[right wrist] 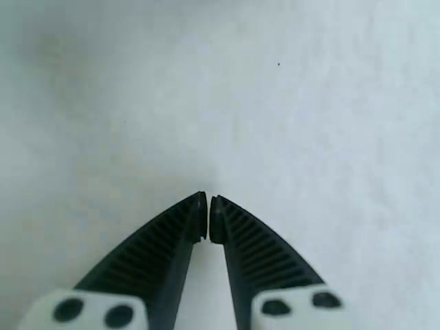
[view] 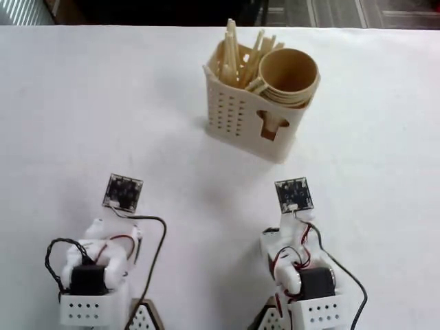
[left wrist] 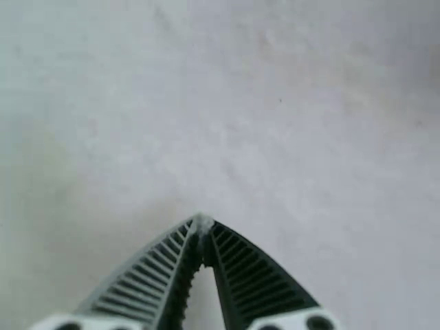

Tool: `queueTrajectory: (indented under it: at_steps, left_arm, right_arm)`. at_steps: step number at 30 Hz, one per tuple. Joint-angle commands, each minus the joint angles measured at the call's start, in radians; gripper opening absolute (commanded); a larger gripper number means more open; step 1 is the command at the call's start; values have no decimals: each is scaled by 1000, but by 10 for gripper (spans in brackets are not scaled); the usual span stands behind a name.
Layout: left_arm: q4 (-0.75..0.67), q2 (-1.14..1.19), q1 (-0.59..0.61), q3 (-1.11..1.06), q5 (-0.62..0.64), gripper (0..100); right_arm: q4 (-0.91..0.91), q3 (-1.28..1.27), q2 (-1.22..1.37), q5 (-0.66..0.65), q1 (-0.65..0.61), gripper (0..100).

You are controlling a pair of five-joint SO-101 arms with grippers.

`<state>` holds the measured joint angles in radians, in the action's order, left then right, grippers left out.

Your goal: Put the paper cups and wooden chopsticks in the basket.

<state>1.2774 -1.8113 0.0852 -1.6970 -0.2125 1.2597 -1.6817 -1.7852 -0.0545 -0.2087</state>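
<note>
Basket [view: 240, 120] sits toward the far edge of the table [view: 103, 103], slightly right of centre. The stacked cups [view: 289, 72] are in its right end and the chopsticks [view: 237, 48] stand in the left end, tips sticking up above the rim. Left hand [left wrist: 201, 227] is pressed together, tips touching, empty, over bare table; right hand [right wrist: 207, 206] is pressed together bar a hairline gap, also empty, and both arms sit at the near edge, well apart from the basket.
</note>
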Motion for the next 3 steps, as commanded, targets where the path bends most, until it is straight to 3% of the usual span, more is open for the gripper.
queueTrajectory:
  at_steps: [1, 3]
  left_arm:
    - [5, -5, -5, 5, -8, 25]
    - [5, -5, -5, 5, -8, 25]
  right_arm:
    - [5, -9, -12, -3, -5, 19]
    - [5, -9, -12, -3, -5, 19]
